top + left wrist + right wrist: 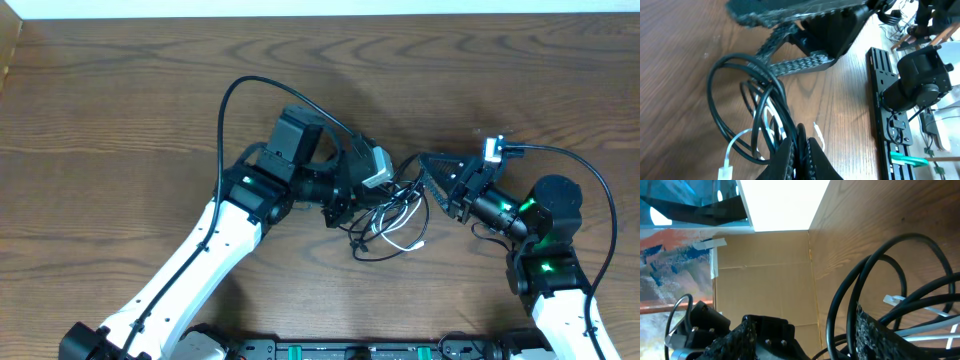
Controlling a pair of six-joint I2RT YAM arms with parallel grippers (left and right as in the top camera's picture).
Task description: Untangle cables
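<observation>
From above, the left gripper (345, 195) covers one side of the pile of black cords (385, 215). You can't tell which cord crosses which under it. The white plug is small, but you can make it out. The left arm (200, 260) and the right arm (560, 290) both run off the bottom edge.

In the left wrist view, the left gripper's jaws pinch the black cords, and the pinched bit is hidden between them. The white cord (740, 142) runs off the bottom edge. The back of the right gripper (767, 61) is a blurry dark shape, cut off at the top.

In the right wrist view, the black loops and the white cord run off the right edge. The right gripper's fingers (875, 335) are cut off at the bottom.
</observation>
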